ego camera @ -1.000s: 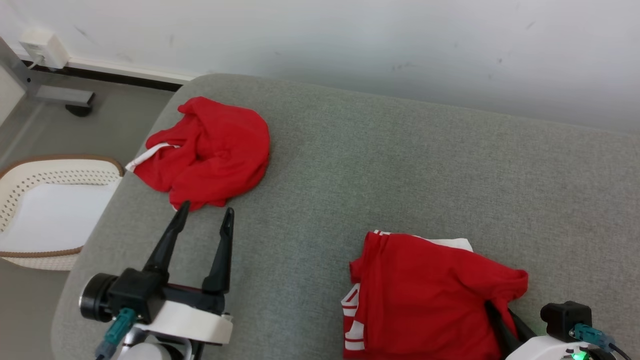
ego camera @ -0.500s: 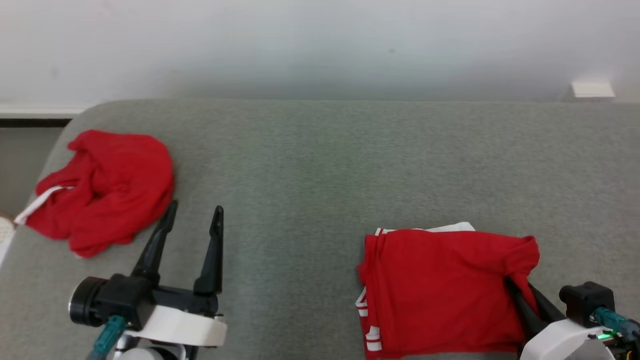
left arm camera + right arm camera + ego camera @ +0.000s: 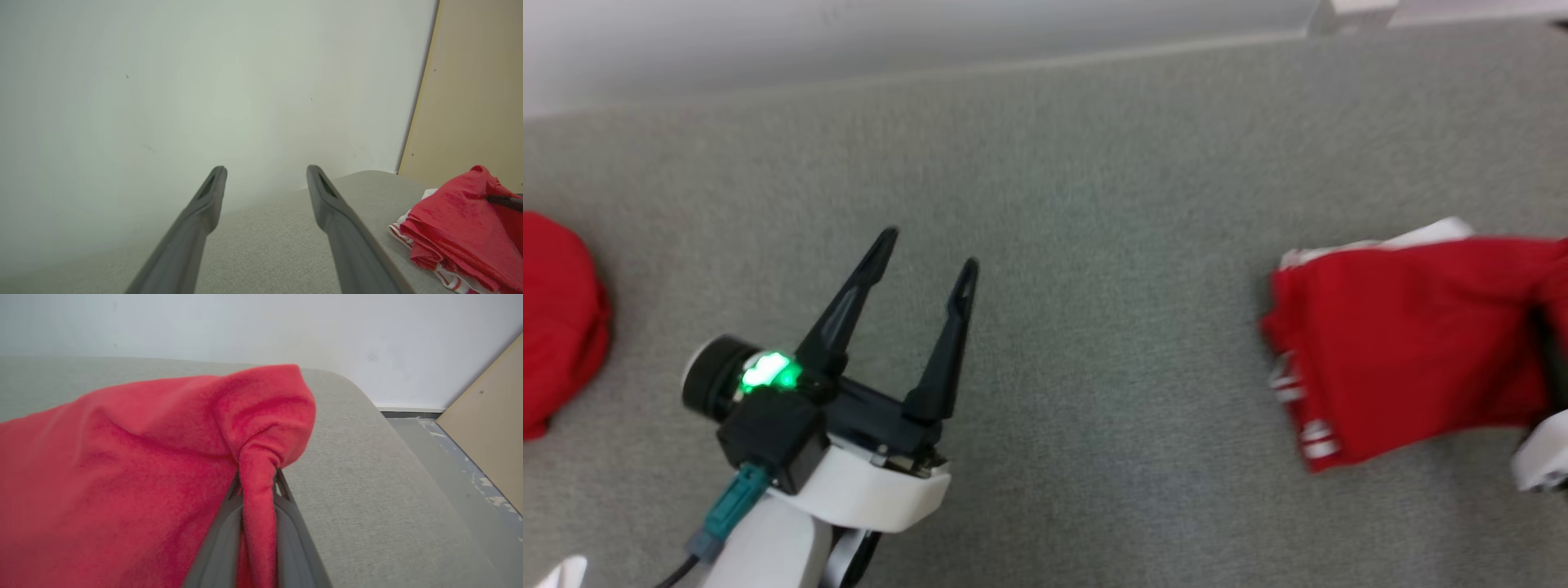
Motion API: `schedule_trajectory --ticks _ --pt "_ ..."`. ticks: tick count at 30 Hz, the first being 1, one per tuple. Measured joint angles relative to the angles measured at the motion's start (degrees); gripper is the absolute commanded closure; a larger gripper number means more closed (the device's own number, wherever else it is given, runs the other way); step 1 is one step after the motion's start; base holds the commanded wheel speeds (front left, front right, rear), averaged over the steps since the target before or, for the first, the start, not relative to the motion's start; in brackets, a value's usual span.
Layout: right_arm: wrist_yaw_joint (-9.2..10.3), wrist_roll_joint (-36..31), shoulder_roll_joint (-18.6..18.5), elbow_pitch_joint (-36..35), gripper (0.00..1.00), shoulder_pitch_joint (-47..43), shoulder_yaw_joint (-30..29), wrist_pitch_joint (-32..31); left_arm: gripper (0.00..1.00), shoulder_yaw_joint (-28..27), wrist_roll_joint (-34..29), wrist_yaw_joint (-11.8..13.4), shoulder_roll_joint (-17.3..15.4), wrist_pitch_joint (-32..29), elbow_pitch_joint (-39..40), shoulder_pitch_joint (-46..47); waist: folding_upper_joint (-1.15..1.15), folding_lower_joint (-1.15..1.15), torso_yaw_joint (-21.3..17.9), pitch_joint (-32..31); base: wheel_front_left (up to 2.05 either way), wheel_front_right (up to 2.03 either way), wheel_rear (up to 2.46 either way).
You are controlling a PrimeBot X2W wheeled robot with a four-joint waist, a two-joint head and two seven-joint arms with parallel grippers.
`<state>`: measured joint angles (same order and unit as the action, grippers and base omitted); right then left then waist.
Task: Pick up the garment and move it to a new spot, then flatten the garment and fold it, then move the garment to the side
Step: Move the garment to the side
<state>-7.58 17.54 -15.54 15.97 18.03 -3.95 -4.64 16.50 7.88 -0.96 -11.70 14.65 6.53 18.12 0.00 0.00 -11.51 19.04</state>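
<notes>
The folded red garment with white stripes (image 3: 1405, 343) lies at the right of the grey, fabric-covered padded counter (image 3: 1094, 204), its long axis running left to right in the head view. The right pincer (image 3: 258, 479) is clamped on a bunched fold at the garment's right end. In the right wrist view, red cloth is drawn down between the two dark fingers and the fabric above them rises in a peak. The rest of the garment trails off to the pincer's left.

The left pincer (image 3: 927, 249) hovers over bare counter well to the left of the garment, its fingers spread apart and holding nothing. A crumpled red cloth (image 3: 556, 327) sits at the far left edge.

The fold looks finished, so the step in hand is probably shifting the garment aside. The right arm already has the grip, so a pull rightward would drag the stack along its long axis. The counter's rounded end (image 3: 359, 400) is near on that side.
</notes>
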Motion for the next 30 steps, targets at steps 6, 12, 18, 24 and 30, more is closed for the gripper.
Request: schedule_trajectory --ticks 6,12,18,24,30 --pt "0.0 -2.5 -7.4 6.6 1.0 7.2 -10.0 0.7 0.0 2.7 -1.0 -2.2 -0.1 -0.2 2.5 5.5 0.0 0.01 1.5 8.3 0.0 0.0 0.0" --pt "0.0 -5.9 -11.4 12.5 1.0 13.1 -21.0 1.3 0.0 4.6 -1.5 -3.3 -0.1 -0.1 3.3 9.0 0.0 0.01 4.3 14.4 0.0 0.0 0.0" --pt "0.0 -11.4 -10.9 16.8 0.0 17.0 -27.1 2.5 0.0 5.3 -1.7 -3.8 0.0 0.1 3.0 10.7 0.0 0.0 6.4 17.5 0.0 0.0 0.0" --pt "0.0 -16.2 -9.1 17.5 0.0 16.7 -32.5 5.1 0.0 5.3 -1.7 -3.7 0.0 0.3 1.5 10.8 0.0 0.0 6.5 16.5 0.0 0.0 0.0" --pt "0.0 -16.6 -2.1 9.9 0.0 10.7 -33.1 9.1 0.0 3.9 -0.5 -2.3 0.0 0.4 -0.7 7.4 0.0 0.0 6.3 12.5 0.0 0.0 0.0"
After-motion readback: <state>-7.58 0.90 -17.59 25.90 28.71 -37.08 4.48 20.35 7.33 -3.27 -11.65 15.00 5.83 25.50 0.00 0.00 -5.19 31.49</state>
